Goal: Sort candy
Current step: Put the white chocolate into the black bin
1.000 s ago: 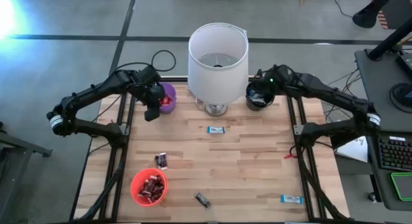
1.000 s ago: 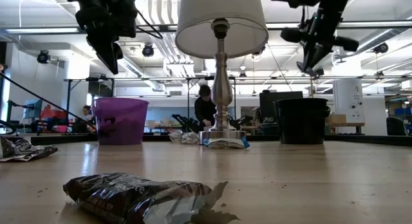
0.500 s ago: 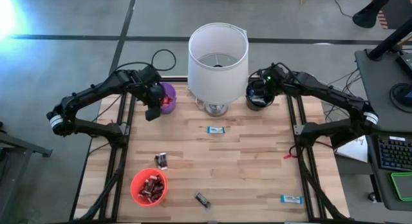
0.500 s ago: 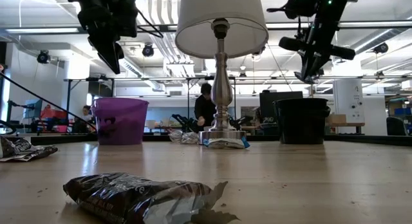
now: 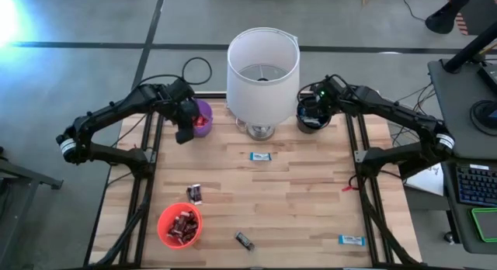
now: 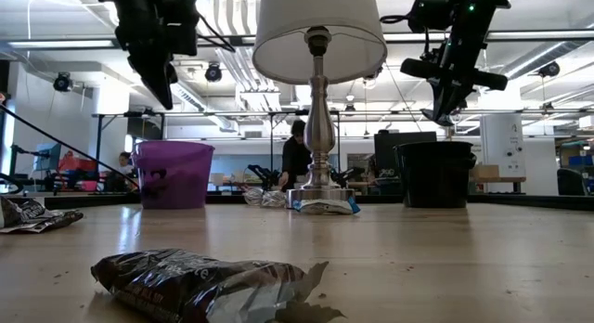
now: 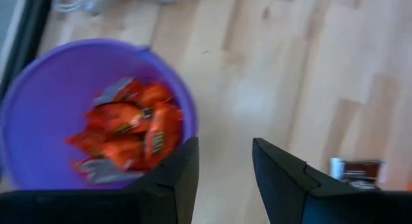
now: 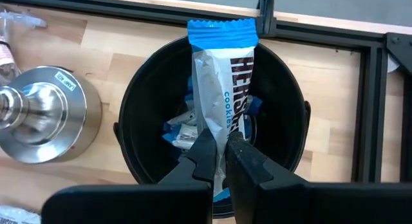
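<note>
1. Blue-and-white candy bar (image 8: 222, 89) hangs over the black cup (image 8: 145, 114), pinched by the right gripper (image 8: 219, 161).
2. Left gripper (image 7: 224, 161), fingers spread and empty, hovers beside the purple cup (image 7: 38, 76) of red candies (image 7: 132, 124).

Lamp (image 5: 262, 68) at table (image 5: 311, 192) back centre. Purple cup (image 5: 201, 117) to its left with candy inside, left gripper (image 5: 183, 135) above its edge. Black cup (image 5: 311, 117) to lamp's right, right gripper (image 8: 219, 161) over it holding a candy bar (image 8: 222, 89). Red cup (image 5: 179, 224) front left. Loose bars (image 5: 260, 156) scattered between.
</note>
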You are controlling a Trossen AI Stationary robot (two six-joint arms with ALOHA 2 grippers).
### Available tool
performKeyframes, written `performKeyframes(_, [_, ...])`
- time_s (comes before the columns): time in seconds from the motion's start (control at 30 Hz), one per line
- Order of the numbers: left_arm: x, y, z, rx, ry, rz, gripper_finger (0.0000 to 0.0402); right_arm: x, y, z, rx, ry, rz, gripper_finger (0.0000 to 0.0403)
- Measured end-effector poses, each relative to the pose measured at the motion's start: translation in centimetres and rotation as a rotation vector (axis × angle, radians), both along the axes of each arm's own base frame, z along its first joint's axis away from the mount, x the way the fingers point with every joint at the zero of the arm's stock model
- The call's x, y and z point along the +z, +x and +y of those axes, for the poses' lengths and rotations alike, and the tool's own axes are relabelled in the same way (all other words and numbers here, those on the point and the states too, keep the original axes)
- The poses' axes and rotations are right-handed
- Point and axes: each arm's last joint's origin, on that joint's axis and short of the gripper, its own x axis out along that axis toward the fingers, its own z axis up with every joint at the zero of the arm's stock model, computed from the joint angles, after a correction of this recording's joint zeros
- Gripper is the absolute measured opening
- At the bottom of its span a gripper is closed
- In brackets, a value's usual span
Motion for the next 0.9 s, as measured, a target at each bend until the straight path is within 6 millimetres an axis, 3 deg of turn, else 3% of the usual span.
performKeyframes(0.6, [-0.03,-0.11,0.09,0.01,0.033,0.028,0.0127,0.15,0.04,-0.06,0.01,-0.016,0.005,0.0013])
performKeyframes(0.9, [-0.04,-0.11,0.09,0.01,0.033,0.028,0.0127,0.04,0.48,0.3,0.148,0.104,-0.074,0.0032])
